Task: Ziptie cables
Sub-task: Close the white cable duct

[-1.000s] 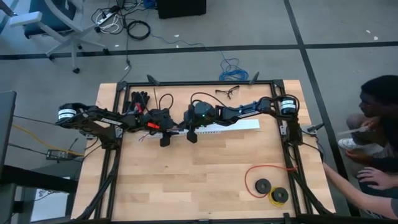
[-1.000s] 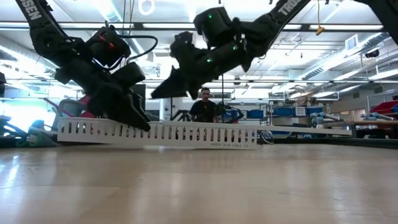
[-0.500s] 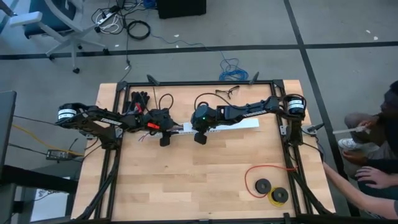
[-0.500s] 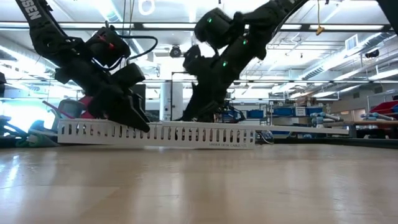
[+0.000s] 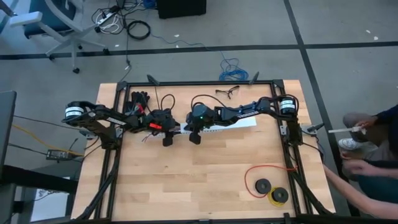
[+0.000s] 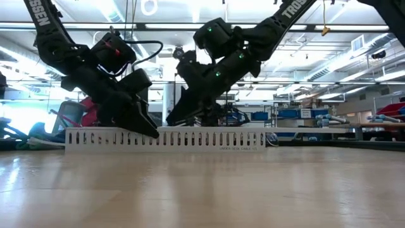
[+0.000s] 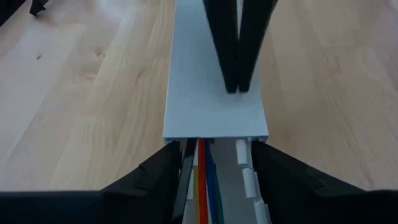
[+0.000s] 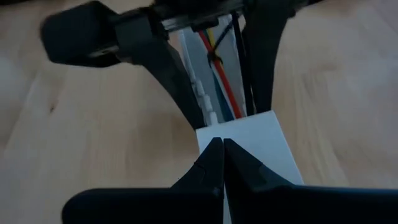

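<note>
The left end effector (image 5: 166,140) stands partly open, its fingers (image 7: 155,180) straddling the white channel (image 6: 166,138) on either side near its left end. The cables (image 7: 202,186) (red, yellow, blue and green strands) lie inside the channel between those fingers, running under the flat white cover (image 7: 214,93). The right end effector (image 5: 194,138) is fully closed, its tips pressed down on top of that cover just right of the left one. The channel sits along the far middle of the tabletop (image 5: 205,180). A red wire loop (image 5: 264,171) lies near right.
</note>
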You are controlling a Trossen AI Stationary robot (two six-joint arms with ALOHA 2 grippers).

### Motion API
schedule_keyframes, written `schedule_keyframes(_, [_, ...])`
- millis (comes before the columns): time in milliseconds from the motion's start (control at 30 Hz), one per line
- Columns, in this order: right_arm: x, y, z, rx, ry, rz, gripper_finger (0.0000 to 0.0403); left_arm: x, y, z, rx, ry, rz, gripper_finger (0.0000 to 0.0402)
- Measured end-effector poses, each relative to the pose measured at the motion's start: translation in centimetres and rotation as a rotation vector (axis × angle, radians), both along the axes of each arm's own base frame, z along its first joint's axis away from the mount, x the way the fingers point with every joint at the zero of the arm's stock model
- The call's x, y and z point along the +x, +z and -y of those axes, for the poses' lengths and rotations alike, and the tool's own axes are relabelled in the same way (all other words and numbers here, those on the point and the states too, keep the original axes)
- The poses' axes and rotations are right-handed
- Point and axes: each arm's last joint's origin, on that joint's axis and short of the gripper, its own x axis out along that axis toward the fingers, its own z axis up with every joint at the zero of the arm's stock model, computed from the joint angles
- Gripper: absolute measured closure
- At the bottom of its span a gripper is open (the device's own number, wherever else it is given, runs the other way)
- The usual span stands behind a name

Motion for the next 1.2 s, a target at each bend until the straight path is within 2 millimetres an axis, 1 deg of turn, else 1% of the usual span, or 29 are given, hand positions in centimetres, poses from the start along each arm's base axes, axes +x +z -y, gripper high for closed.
schedule_keyframes(100, [0.0,0.4,0.0,-0.001,0.002,0.010,0.0403,0.0,0.0,0.0,0.001,0.001,0.002,0.0203])
schedule_keyframes(200, [-0.1,0.3,0.0,-0.001,0.003,0.002,0.0403,0.0,0.0,0.0,0.008,0.010,0.005,0.0199])
schedule_keyframes(467, [-0.1,0.3,0.0,-0.001,0.003,0.005,0.0403,0.0,0.0,-0.1,0.016,0.014,0.002,0.0145])
schedule_keyframes(600, [-0.1,0.3,0.0,-0.002,0.003,0.005,0.0403,0.0,0.0,-0.1,0.023,0.019,0.010,0.0130])
schedule_keyframes(833, [-0.1,0.3,0.0,-0.001,0.003,0.002,0.0403,-0.2,1.1,-0.1,0.065,0.029,0.039,0.0127])
schedule_keyframes(967, [-0.1,0.2,0.0,0.000,0.003,-0.008,0.0403,-0.9,1.7,-0.1,0.093,0.069,0.007,0.0128])
schedule_keyframes(1200, [-0.3,0.1,0.0,0.002,0.002,-0.025,0.0403,-2.2,2.8,0.2,0.083,0.069,-0.044,0.0128])
